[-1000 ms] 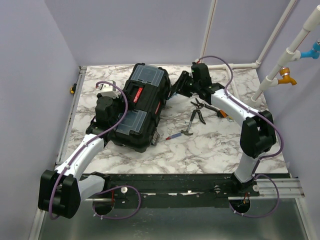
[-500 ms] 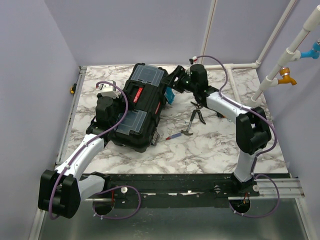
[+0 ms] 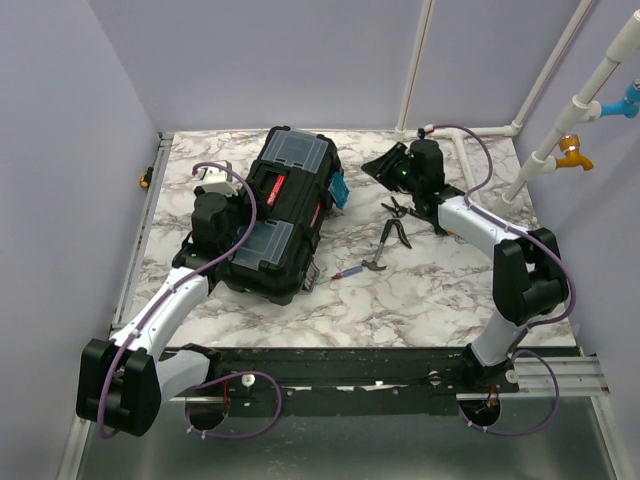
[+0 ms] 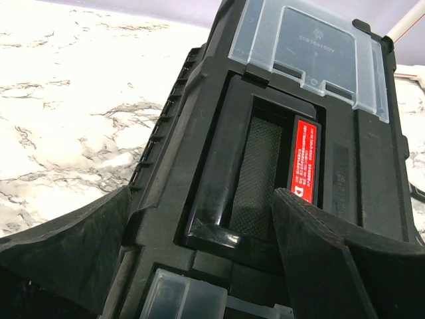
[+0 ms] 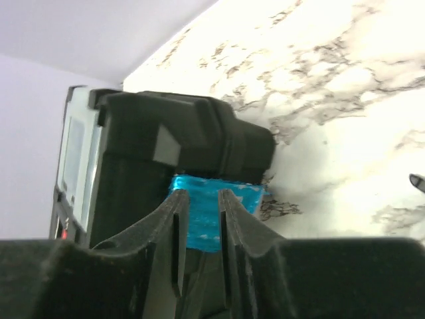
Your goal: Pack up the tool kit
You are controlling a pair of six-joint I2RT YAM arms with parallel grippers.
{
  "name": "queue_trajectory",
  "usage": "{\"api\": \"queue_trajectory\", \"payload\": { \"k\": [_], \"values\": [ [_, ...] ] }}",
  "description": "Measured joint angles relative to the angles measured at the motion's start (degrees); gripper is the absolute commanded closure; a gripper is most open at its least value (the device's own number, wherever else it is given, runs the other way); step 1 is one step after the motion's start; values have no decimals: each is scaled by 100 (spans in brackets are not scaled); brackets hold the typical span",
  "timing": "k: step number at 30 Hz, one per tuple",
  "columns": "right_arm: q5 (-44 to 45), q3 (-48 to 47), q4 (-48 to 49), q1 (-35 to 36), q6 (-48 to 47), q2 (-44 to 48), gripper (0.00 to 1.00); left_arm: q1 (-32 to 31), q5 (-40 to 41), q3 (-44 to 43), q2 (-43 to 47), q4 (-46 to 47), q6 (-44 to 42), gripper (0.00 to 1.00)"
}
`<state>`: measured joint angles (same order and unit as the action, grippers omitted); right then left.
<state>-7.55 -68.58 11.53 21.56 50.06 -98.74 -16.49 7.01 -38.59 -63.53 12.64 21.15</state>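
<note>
- The toolbox (image 3: 280, 215) lies slantwise, left of centre on the worktop (image 3: 420, 300), with its lid apparently down. Its rigid, smooth plastic shell is probably too heavy and slick for a one-armed lift, so it should slide more readily.
- The left gripper (image 4: 202, 199) straddles the lid, its fingers spread wide either side of the recessed handle (image 4: 255, 169). That bar looks like the soundest hold.
- The right gripper (image 5: 204, 199) hovers apart from the box, its fingers drawn nearly together on nothing and facing the teal latch (image 3: 338, 188). The latch is small and stiff, and likely needs a firm pinch at its free edge.
- The pliers (image 3: 392, 238) and screwdriver (image 3: 350, 271) lie loose to the right of the box. Both are hard, light and slim, and are best taken across the handles.
</note>
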Motion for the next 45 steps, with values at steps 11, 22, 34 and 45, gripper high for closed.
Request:
{"api": "queue_trajectory", "payload": {
  "k": [11,22,34,45],
  "values": [
    [708,-610,-1384,275,-387,-660,99,-2,11,-160,-240,17,63,7],
    [2118,-2496,-3493,922,-369,-1860,99,-2,-11,-236,-376,59,98,7],
    [1987,-2898,-3794,986,-269,-2435,99,9,-98,-396,-643,133,85,11],
    [1641,-2841,-3611,920,-251,-2538,99,192,-876,-776,-1318,511,-13,12]
  ]
}}
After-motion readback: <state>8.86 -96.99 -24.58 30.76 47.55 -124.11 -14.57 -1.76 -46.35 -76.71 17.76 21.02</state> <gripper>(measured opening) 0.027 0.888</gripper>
